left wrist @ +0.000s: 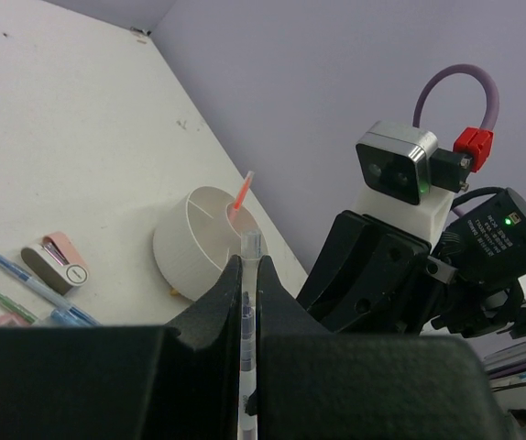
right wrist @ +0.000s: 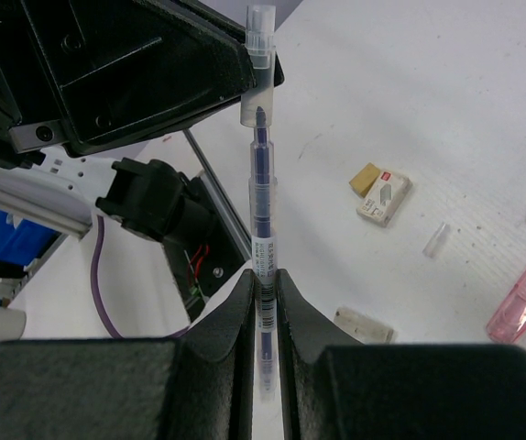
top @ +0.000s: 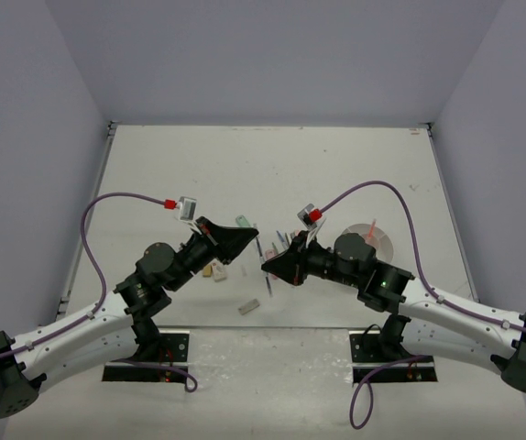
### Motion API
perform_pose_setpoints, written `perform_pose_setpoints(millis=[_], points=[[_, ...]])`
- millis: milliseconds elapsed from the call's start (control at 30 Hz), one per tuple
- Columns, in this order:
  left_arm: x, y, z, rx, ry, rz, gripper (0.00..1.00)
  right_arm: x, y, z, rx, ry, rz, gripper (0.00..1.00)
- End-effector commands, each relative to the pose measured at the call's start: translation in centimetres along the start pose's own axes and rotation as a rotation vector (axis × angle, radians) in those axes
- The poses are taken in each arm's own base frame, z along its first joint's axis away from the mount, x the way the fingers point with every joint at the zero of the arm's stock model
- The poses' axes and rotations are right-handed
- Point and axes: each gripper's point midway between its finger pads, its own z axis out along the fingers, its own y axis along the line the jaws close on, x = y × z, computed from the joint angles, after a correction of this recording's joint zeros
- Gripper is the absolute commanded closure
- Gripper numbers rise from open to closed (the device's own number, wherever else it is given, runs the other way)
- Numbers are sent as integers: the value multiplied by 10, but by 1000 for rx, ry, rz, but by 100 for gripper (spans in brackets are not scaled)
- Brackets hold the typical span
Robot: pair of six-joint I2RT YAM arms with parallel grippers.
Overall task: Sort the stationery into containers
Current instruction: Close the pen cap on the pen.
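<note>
Gripping tight, the right pincer is clenched on the sticker end of a clear pen w/ blue ink. The left pincer is clenched on the cap of a clear pen; can't tell for sure if it's the same one. Both meet over the mid table. Walls stand at the left, back & right edges, and the far half has lots of open room. The white cup sits on the right side behind the right arm, w/ 1 orange pen standing in it. Lying loose are 1 tan block just beside 1 white box, 1 pink piece, 1 blue pen & 1 green pen. The box's red mark & the pen sticker are too small to read.
</note>
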Motion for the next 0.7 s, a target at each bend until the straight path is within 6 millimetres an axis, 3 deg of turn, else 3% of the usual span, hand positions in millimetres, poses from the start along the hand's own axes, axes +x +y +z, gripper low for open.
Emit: perform_pose_setpoints(millis=[0,467,667], points=[[-5,-11,1,47,-19,-25,100,-32,12,-1,-2,-86,-30,100],[3,0,3,26,-6,5,100,-66,25,-4,14,-156,-24,100],[4,-7,3,51,5,-33,100,-74,18,2,39,-210,-12,100]])
